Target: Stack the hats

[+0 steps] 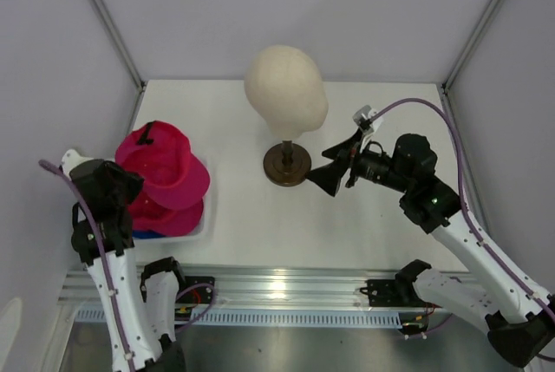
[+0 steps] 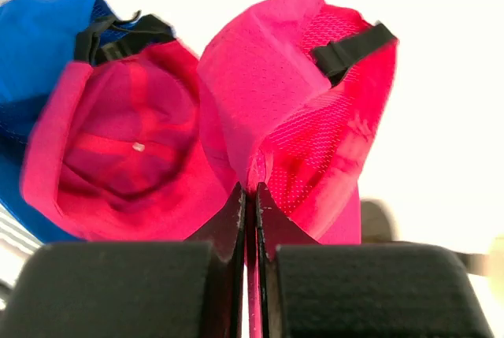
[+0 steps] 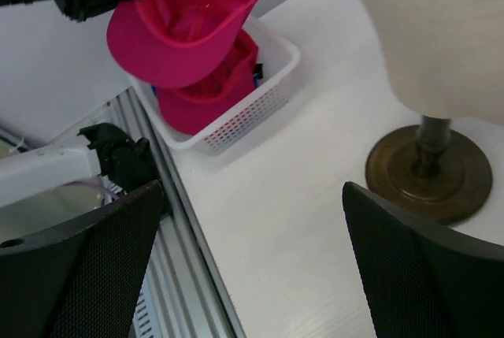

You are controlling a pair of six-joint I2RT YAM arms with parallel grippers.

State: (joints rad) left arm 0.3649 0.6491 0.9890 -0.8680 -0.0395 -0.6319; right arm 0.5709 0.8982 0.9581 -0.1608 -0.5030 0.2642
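Left fingers (image 2: 224,232) clamped, pink hat (image 2: 276,94) pinched between

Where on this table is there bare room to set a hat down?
Bare table runs along the front, between the white basket and the right arm, before the mannequin stand. The back corners beside the mannequin head are bare. The basket is crowded with hats; the left gripper pinches a pink hat above it.
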